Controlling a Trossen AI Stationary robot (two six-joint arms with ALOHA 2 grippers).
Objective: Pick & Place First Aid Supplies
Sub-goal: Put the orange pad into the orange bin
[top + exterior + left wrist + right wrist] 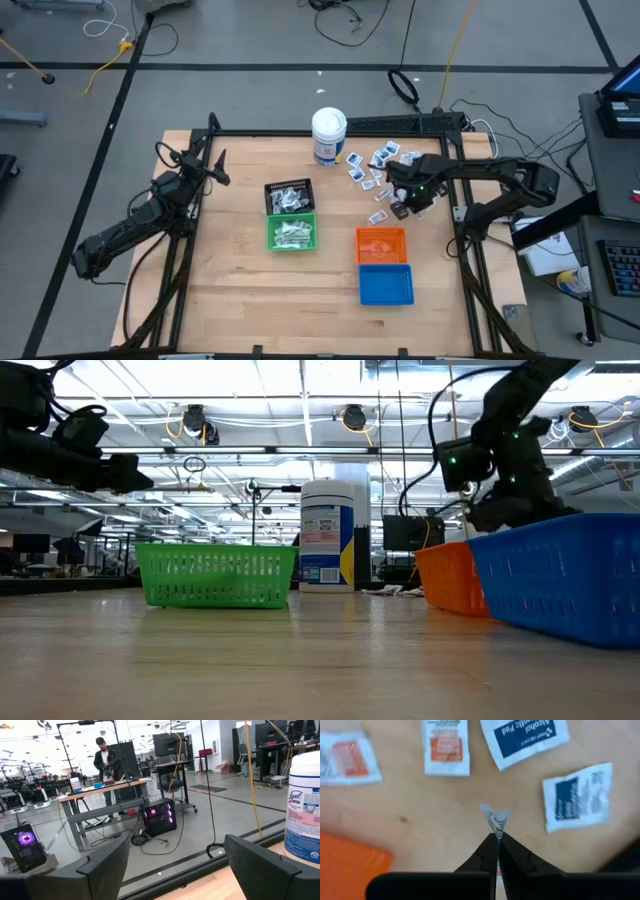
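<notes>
Right jaws (498, 836) pinching packet (495, 817) edge

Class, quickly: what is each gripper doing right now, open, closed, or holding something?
Left gripper: open, empty, raised beside the table's left edge.
Right gripper: shut on a small white wrapped packet, above the scattered flat packets near the orange plastic basket.

Right hand (498, 836) pinches one small folded white packet (495, 818), its printed edge sticking up past the fingertips, lifted off the counter (430, 815). Just beyond the hand lie loose flat packets: two white with blue print (525, 737), two white with orange print (445, 746). More packets scattered (372, 165) beside the hand, apart from each other.
</notes>
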